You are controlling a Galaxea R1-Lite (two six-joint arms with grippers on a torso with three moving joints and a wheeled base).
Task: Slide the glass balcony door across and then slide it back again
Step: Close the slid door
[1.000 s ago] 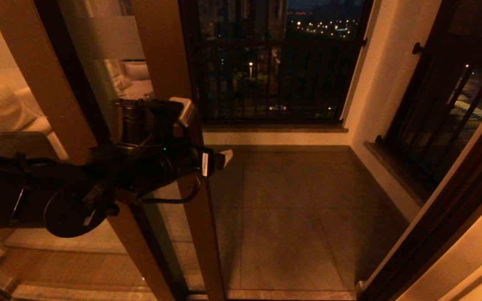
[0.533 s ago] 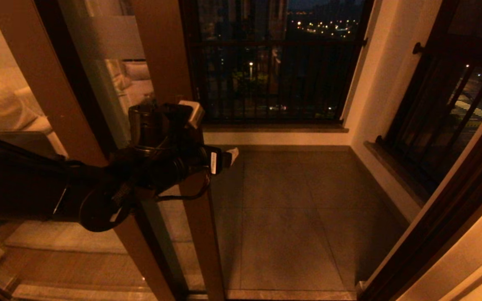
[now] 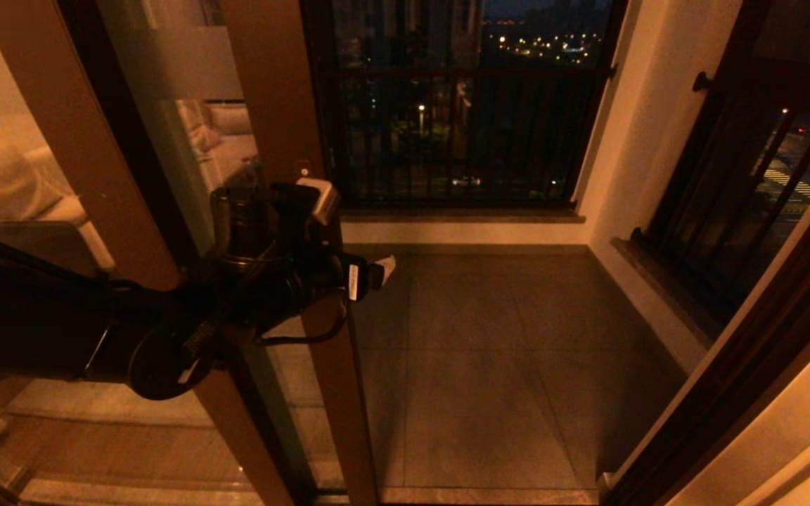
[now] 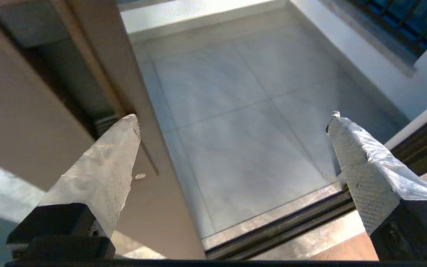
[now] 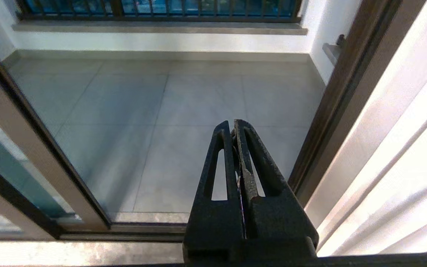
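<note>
Left hand (image 4: 232, 122) spread, beside door stile (image 4: 98, 55)

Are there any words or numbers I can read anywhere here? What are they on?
None can be read.
Left arm: a small white label on the wrist, print too small to read.
Glass balcony door: its frosted band shows no legible characters.
Railing windows: only city lights behind the bars, no signs to read.
</note>
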